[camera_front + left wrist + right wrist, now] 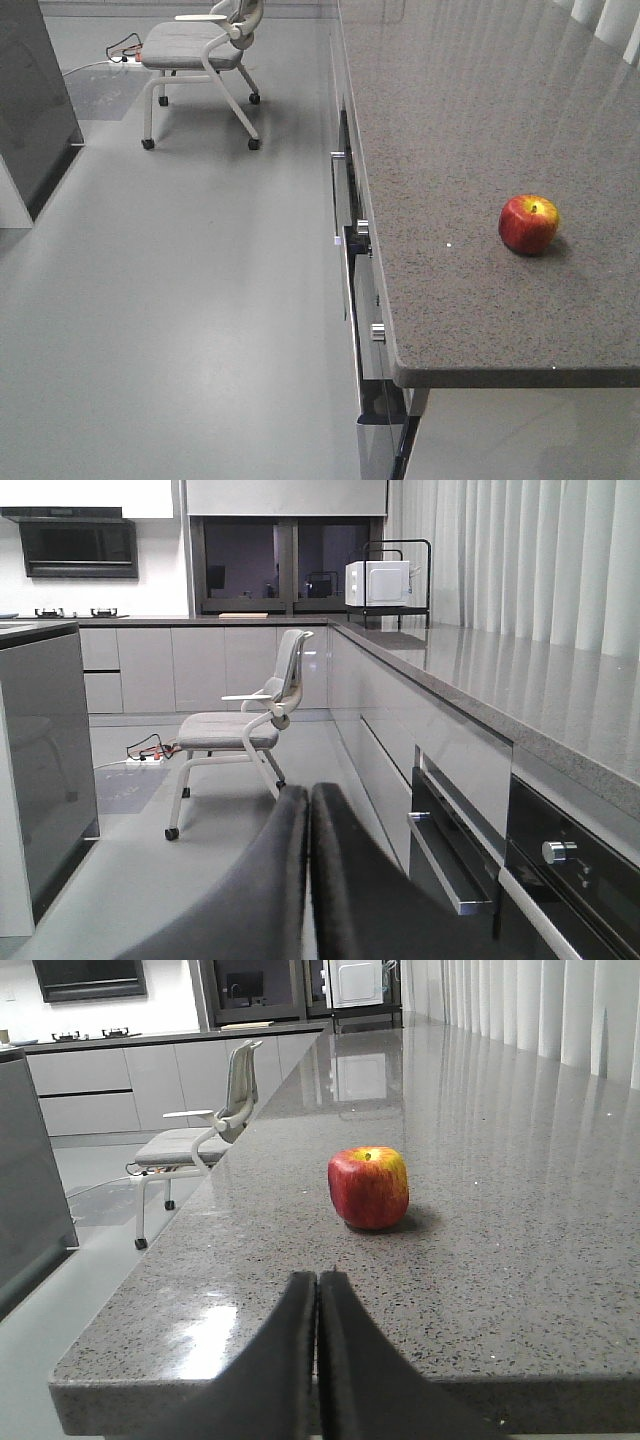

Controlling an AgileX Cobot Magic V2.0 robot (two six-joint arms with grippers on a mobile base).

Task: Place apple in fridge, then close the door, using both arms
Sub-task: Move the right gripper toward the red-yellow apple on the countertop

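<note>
A glossy red apple (528,224) with a yellow patch by the stem sits on the speckled grey countertop (450,120), toward its near right end. In the right wrist view the apple (369,1187) lies just beyond and slightly right of my right gripper (318,1274). That gripper is shut and empty, level with the counter's front edge. My left gripper (308,788) is also shut with nothing in it. It hangs low over the floor beside the cabinet fronts. The fridge and its door are out of view. Neither arm shows in the front view.
A grey wheeled chair (200,50) stands on the floor at the back, with a power strip and cables (122,50) next to it. An oven with a bar handle (450,870) and knobs (362,230) sits under the counter. A dark counter-height unit (30,100) stands at the left.
</note>
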